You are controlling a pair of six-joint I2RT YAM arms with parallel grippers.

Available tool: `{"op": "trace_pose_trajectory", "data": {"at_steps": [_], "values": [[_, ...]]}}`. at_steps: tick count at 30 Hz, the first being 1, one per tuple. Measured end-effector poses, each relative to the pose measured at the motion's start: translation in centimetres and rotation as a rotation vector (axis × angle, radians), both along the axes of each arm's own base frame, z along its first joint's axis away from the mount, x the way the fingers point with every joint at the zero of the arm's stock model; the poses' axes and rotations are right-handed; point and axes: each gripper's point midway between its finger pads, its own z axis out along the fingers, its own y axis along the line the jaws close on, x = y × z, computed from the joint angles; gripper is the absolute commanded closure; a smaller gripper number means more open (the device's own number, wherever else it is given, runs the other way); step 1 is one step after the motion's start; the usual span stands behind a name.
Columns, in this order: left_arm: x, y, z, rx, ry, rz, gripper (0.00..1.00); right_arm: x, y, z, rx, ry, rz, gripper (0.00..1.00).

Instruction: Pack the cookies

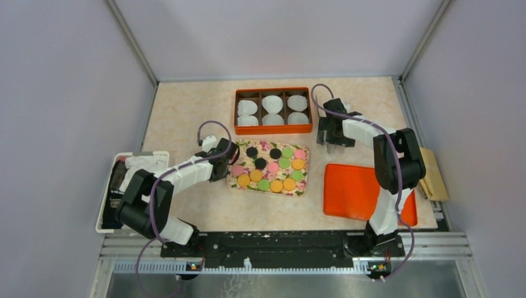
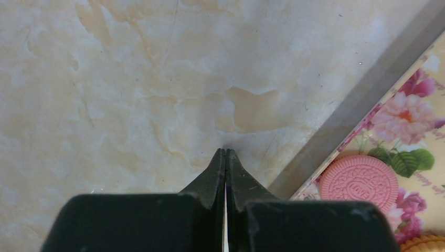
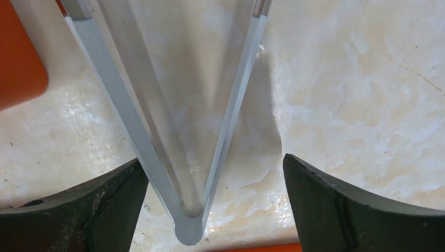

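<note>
Marbled beige tabletop (image 1: 186, 112) carries a glossy floral tray (image 1: 263, 149) near its middle. On it the cookies (image 1: 273, 167) lie flat: small round discs in black, pink, green and orange. The pink cookie (image 2: 359, 182) in the left wrist view has an embossed face. Left jaws are pressed together, their tips over bare tabletop just beside the tray's edge. Right jaws stand wide apart toward the far right corner, with the bent end of V-shaped metal tongs (image 3: 188, 231) lying between them. An orange partitioned box (image 1: 273, 91) holding white paper cups (image 1: 271, 103) sits by the far edge.
</note>
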Motion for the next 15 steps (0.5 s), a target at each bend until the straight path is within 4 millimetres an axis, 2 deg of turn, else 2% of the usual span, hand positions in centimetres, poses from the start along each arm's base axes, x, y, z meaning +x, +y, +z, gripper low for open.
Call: {"op": "trace_pose_trajectory", "data": {"at_steps": [5,9,15], "values": [[0.1,-1.0,0.0,-0.062,-0.004,-0.030,1.00,-0.6,-0.5,0.0,0.000,0.027,-0.009,0.01],[0.2,-3.1,0.1,-0.167,-0.003,-0.067,1.00,-0.8,-0.8,0.1,-0.004,0.041,-0.013,0.01],[-1.4,-5.2,0.1,-0.308,0.008,-0.108,1.00,-1.0,-1.1,0.2,-0.010,0.063,-0.010,0.01]]}}
